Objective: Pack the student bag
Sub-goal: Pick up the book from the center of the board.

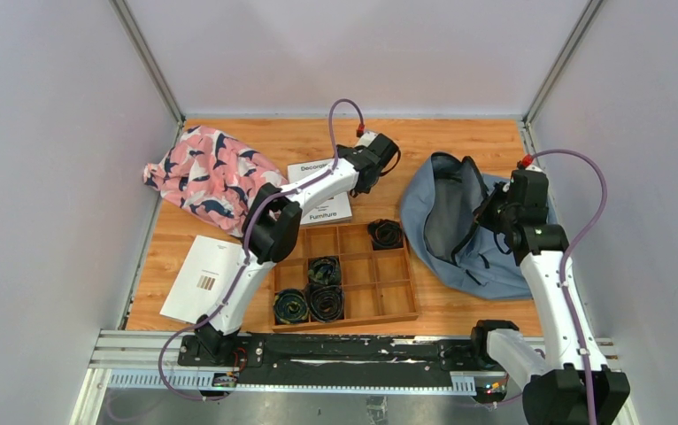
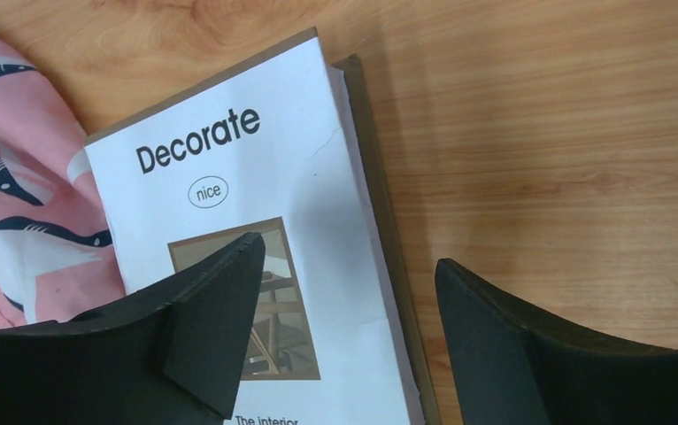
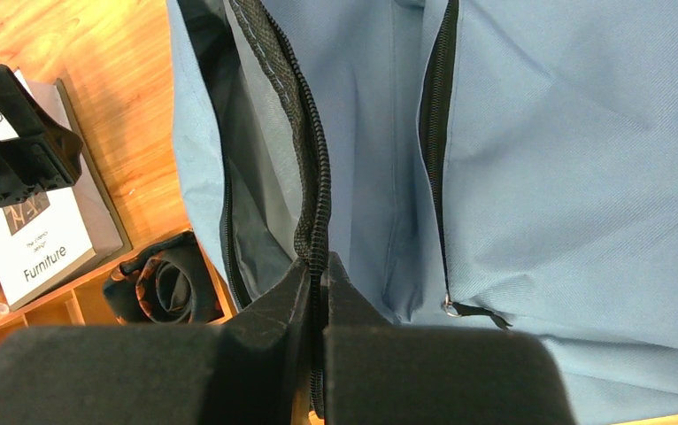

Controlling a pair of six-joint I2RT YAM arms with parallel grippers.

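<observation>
The slate-blue student bag lies at the right of the table with its main opening gaping; it fills the right wrist view. My right gripper is shut on the bag's dark zipper edge and holds the flap up. My left gripper is open and empty, low over the right edge of a white book titled "Decorate". One finger is over the cover, the other over bare wood.
A pink patterned cloth lies at the back left. A wooden compartment tray in front holds several dark rolled items; one roll sits near the bag. A white booklet lies left of the tray.
</observation>
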